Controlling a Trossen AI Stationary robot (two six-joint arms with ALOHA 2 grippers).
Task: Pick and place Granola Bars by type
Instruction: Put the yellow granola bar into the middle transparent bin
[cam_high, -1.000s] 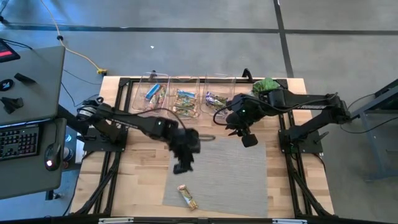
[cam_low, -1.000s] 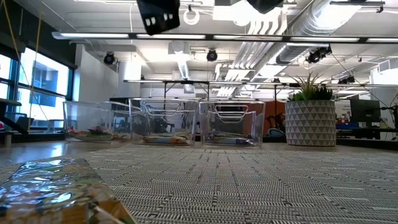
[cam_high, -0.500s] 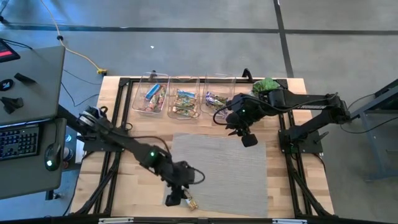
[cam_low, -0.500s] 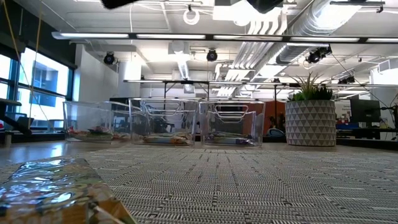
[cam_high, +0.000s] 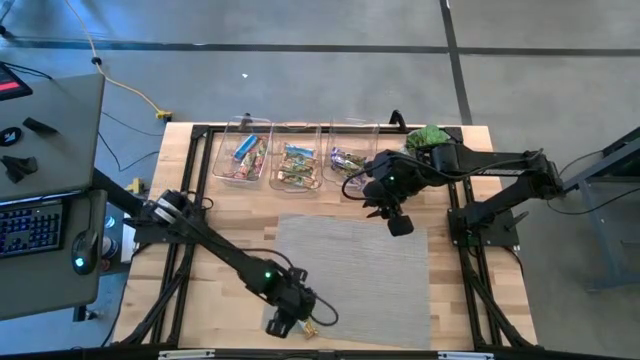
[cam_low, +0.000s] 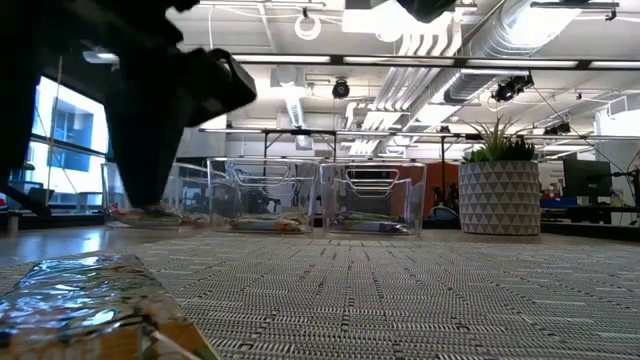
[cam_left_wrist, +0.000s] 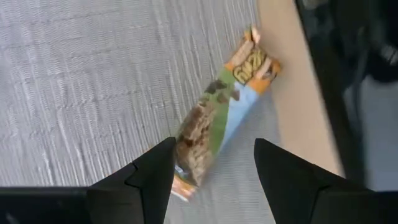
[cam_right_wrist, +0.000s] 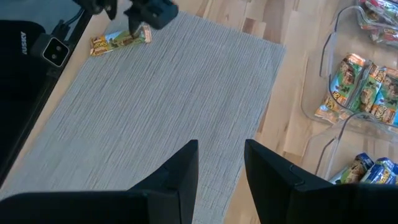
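1. The left gripper (cam_high: 289, 320) had swung from mid-table, where it was a second before, down to the near edge of the grey mat (cam_high: 380, 270), and now sat right over the last loose granola bar (cam_left_wrist: 221, 115).
2. That green-orange bar lay flat at the mat's near corner, one end hanging over onto the wooden table (cam_high: 215, 250). It wasn't picked up yet.
3. In the left wrist view the fingers (cam_left_wrist: 153, 177) were spread, straddling the bar's near end with nothing pinched.
4. The right gripper (cam_high: 398, 222) hadn't budged, parked just in front of the clear bins (cam_high: 297, 165), its fingers (cam_right_wrist: 178, 174) apart and empty.
5. The bins along the far edge already held the other bars (cam_right_wrist: 364, 93), so this looked like the final pick. Guessing it'd go in with the green-orange ones.
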